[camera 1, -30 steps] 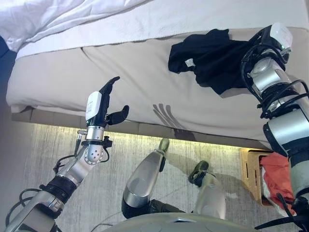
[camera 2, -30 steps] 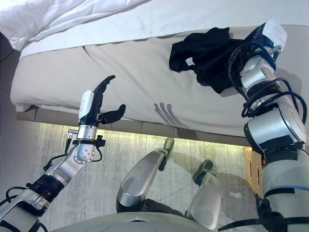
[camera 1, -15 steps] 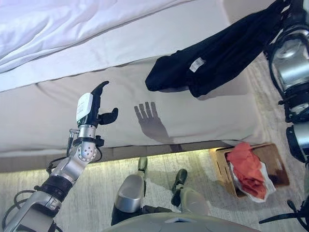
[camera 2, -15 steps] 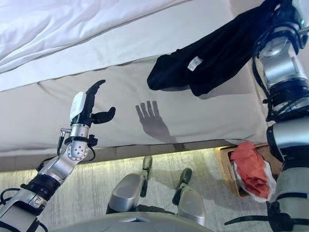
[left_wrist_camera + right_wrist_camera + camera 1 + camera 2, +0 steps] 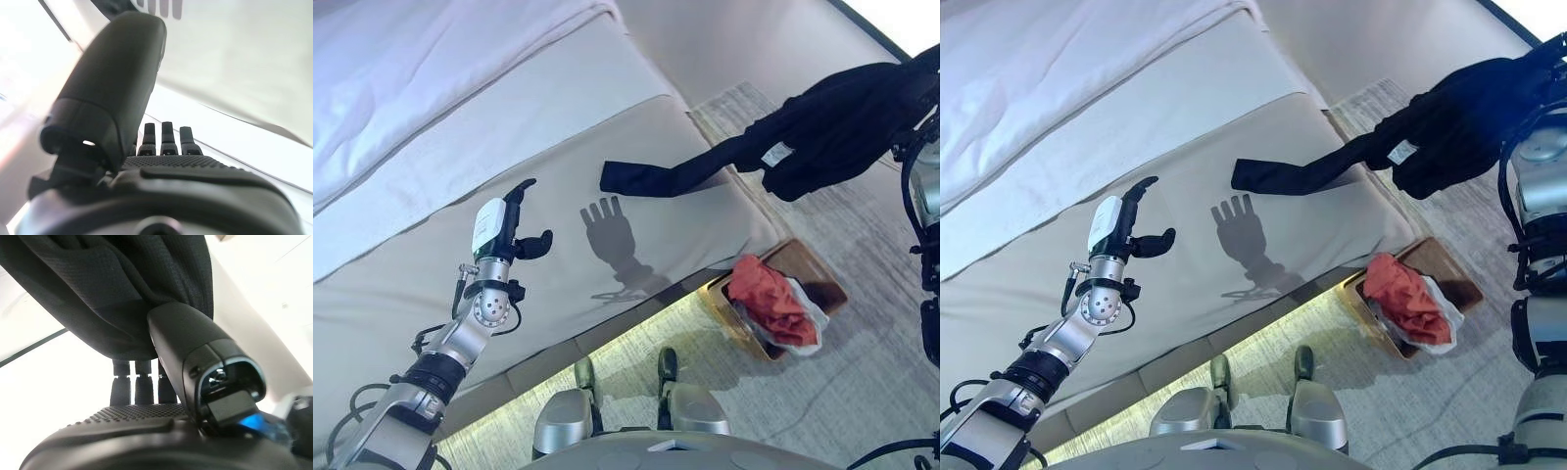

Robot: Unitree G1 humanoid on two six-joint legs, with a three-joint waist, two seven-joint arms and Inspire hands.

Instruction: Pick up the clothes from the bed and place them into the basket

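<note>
Black garment (image 5: pixel 832 127) hangs lifted from the right hand (image 5: pixel 186 362), its long tail end touching the bed (image 5: pixel 460 196).

The right wrist view alone shows thumb and fingers pinching its finely woven cloth. A wooden basket (image 5: pixel 822 284) on the floor holds red clothing (image 5: pixel 771 299). The left hand (image 5: pixel 509 230) hovers empty, fingers straight.

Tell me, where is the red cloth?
The red cloth lies in the basket on the floor beside the bed, on the robot's right in the eye views.
</note>
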